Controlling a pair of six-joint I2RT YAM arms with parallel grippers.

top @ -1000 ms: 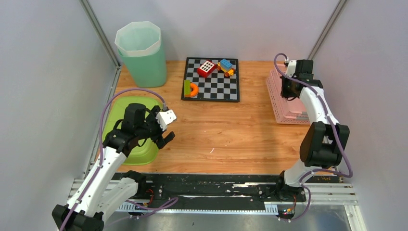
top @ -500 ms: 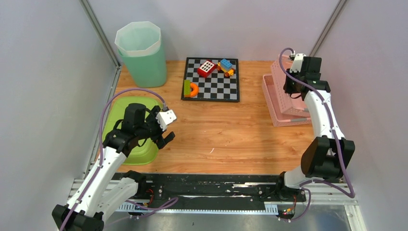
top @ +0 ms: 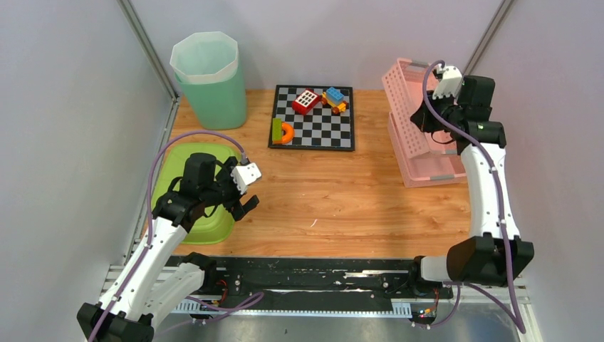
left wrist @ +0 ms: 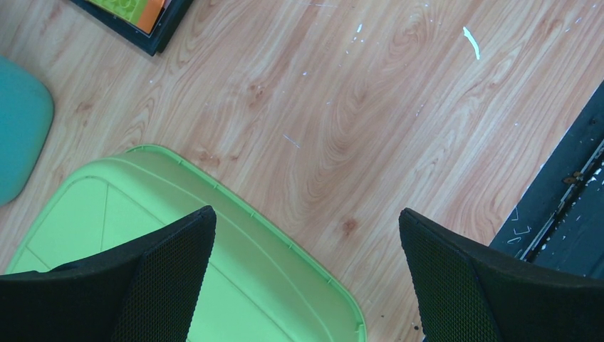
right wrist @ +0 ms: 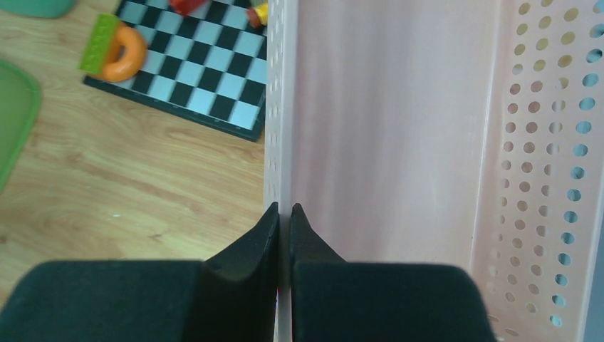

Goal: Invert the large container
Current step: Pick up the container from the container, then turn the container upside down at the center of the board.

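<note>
Basket (top: 407,100): pink, held tilted in the air over another pink basket at the table's (top: 342,192) right side, near the checkerboard (top: 313,117).
Right gripper (right wrist: 283,221): pinched tight on the basket's rim.
Left gripper (left wrist: 306,214): fingers spread wide, holding nothing, above the green tub's (left wrist: 107,214) corner.

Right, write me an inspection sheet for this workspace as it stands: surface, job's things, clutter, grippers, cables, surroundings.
Surface: wooden tabletop, a few small white marks.
Job's things: pink perforated plastic basket, far right, held tilted in the air above another pink basket, not yet upside down.
Clutter: mint green bin with a white liner, far left; black-and-white chequered board carrying coloured toy blocks; lime green plastic tub, near left.
Grippers: left gripper open, holding nothing, above the tub's edge; right gripper shut on the basket's wall.
Cables: purple cables loop along both arms, snagged on nothing.
Surroundings: grey walls on three sides; black rail at the near edge.
</note>
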